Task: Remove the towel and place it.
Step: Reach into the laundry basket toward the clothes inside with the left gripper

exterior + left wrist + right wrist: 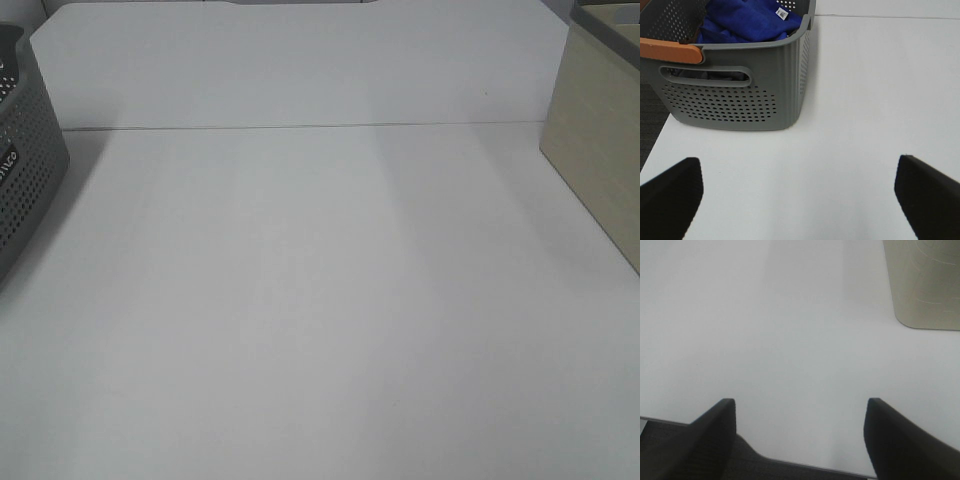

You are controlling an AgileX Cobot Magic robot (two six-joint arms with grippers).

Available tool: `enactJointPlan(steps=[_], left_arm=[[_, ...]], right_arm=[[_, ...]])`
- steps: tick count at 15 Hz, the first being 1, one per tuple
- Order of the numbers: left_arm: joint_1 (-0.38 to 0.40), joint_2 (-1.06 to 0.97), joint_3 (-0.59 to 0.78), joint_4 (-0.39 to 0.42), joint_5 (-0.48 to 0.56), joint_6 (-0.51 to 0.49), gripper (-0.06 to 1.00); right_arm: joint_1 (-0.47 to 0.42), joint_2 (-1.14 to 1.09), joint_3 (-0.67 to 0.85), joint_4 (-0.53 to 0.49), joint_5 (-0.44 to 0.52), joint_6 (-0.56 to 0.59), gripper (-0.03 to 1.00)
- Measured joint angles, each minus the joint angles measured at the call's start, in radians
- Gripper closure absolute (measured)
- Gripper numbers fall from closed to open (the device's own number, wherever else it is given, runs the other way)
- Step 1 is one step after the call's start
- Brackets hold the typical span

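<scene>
Noted towel (742,21) in grey basket (740,107), upper left of frame. Noted left gripper (800,195), right gripper (800,435) wide, empty. Not yet begun; likely calls for reaching in, pinching cloth.

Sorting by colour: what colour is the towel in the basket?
Towel: royal blue; left wrist view.

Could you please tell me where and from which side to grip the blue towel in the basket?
Probably pinch a raised fold of the bunched towel, coming straight down through the open top, since the basket encloses it on every side.
</scene>
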Motion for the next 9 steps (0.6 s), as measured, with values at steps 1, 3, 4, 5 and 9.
enactJointPlan(steps=[1, 3, 4, 5, 9], left_arm=[[0.0, 0.0, 0.0, 0.0, 0.0, 0.0, -0.04], [0.0, 0.0, 0.0, 0.0, 0.0, 0.0, -0.04], [0.0, 0.0, 0.0, 0.0, 0.0, 0.0, -0.04], [0.0, 0.0, 0.0, 0.0, 0.0, 0.0, -0.04], [0.0, 0.0, 0.0, 0.0, 0.0, 0.0, -0.04]], right_arm=[[0.0, 0.0, 0.0, 0.0, 0.0, 0.0, 0.26], [0.0, 0.0, 0.0, 0.0, 0.0, 0.0, 0.26], [0.0, 0.0, 0.0, 0.0, 0.0, 0.0, 0.26], [0.0, 0.0, 0.0, 0.0, 0.0, 0.0, 0.26], [0.0, 0.0, 0.0, 0.0, 0.0, 0.0, 0.26]])
